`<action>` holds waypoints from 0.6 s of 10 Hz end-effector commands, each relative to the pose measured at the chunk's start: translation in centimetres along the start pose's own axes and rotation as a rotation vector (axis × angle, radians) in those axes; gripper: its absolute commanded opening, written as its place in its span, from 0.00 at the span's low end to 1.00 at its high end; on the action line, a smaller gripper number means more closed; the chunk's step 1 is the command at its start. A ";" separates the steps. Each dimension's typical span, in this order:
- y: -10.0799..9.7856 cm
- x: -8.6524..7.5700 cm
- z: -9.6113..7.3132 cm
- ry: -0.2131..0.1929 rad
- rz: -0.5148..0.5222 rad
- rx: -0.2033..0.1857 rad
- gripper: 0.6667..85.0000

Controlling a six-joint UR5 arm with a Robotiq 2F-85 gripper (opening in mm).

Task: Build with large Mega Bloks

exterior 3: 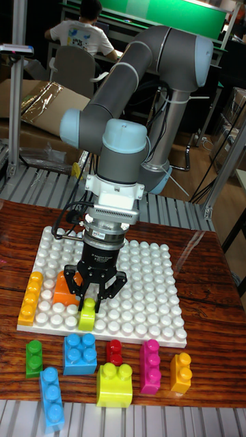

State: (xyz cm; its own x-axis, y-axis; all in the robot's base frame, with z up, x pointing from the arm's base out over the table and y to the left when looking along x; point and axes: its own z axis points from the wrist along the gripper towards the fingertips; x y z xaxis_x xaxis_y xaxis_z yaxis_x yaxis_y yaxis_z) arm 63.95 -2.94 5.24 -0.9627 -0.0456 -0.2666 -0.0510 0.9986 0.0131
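My gripper point(87, 302) points straight down over the white studded baseplate point(147, 293), near its front left. Its two black fingers close on the sides of a small lime-green block point(87, 317) that rests on the plate's front rows. An orange block point(63, 289) sits on the plate just left of and behind the fingers, partly hidden by the left finger. At the plate's left edge lies a long orange-yellow block point(31, 298).
Loose blocks lie on the wooden table in front of the plate: green point(34, 357), blue point(80, 353), red point(114, 351), magenta point(150, 367), orange-yellow point(181, 373), a large yellow one point(114, 385) and a long blue one point(51, 399) at the front edge.
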 end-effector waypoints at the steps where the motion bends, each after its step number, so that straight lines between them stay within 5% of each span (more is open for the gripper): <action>1: 0.1 -0.2 0.2 -0.009 0.004 -0.012 0.00; 6: 0.1 -0.6 0.2 -0.013 -0.001 -0.014 0.00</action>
State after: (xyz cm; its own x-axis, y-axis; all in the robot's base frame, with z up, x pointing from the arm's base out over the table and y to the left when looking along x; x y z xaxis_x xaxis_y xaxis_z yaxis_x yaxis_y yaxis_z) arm 64.37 -2.91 5.02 -0.9601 -0.0557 -0.2740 -0.0625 0.9979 0.0160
